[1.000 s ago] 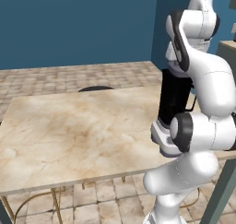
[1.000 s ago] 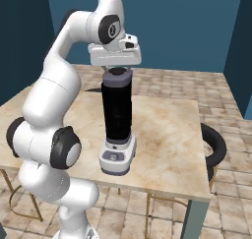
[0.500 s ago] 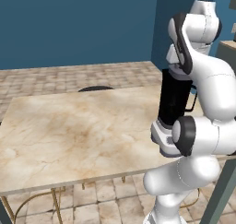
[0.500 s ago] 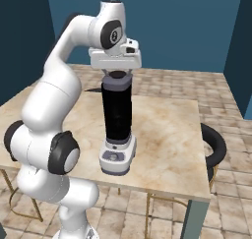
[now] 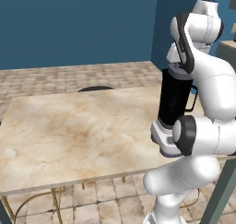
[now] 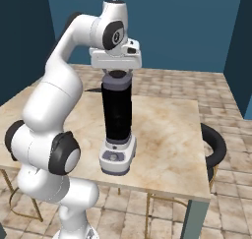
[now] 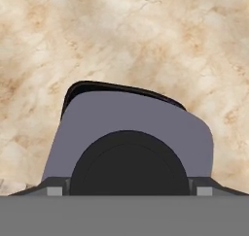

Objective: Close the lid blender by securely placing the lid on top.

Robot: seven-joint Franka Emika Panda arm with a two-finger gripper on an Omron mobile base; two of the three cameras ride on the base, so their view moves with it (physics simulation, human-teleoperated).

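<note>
a white robot arm reaches over a marble bench (image 6: 170, 134), its tool (image 6: 117, 74) pointing straight down right above a tall black blender (image 6: 117, 116) that stands upright on a light base near the bench's front edge. the greyish-lavender lid (image 7: 129, 133) with its dark round centre sits at the mouth of the jar, whose black rim shows just beyond it in the hand view; whether it is fully seated cannot be told. the tool is close over the lid, but whether it grips it cannot be told.
</note>
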